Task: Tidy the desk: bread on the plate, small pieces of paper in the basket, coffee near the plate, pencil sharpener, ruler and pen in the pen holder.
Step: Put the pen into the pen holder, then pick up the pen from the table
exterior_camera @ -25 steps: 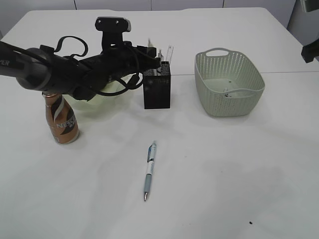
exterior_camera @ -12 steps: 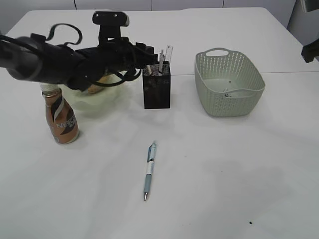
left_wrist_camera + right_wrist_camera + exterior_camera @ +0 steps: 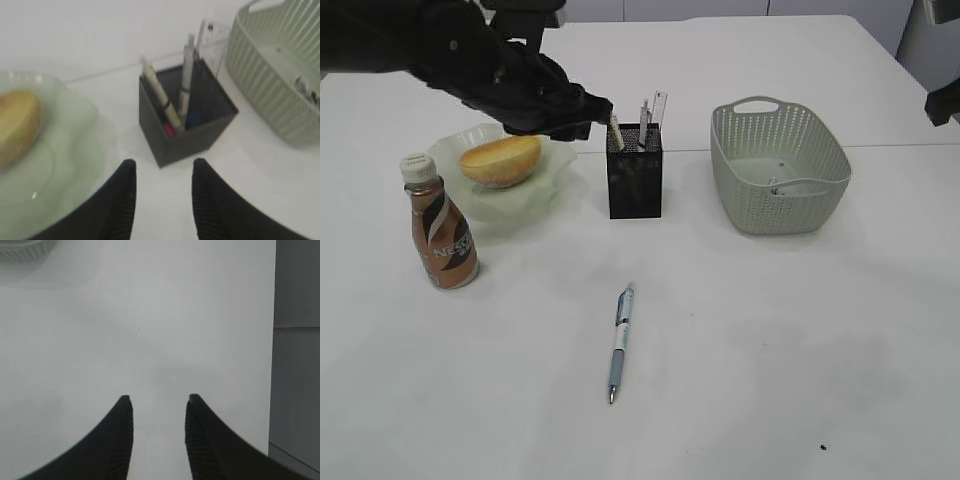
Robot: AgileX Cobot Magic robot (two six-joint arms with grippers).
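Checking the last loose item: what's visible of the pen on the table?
The blue-and-white click pen lies flat on the bare white table, in front of the black mesh pen holder and apart from it. Its barrel looks like white plastic with a blue upper section and clip and a grey-blue grip; the metal tip points toward the camera. Nothing touches it.

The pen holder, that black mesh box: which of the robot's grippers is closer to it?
The left. The left gripper hangs open just beside the pen holder, on the plate's side. The right gripper is far off, over bare table, with only the basket's rim in its view.
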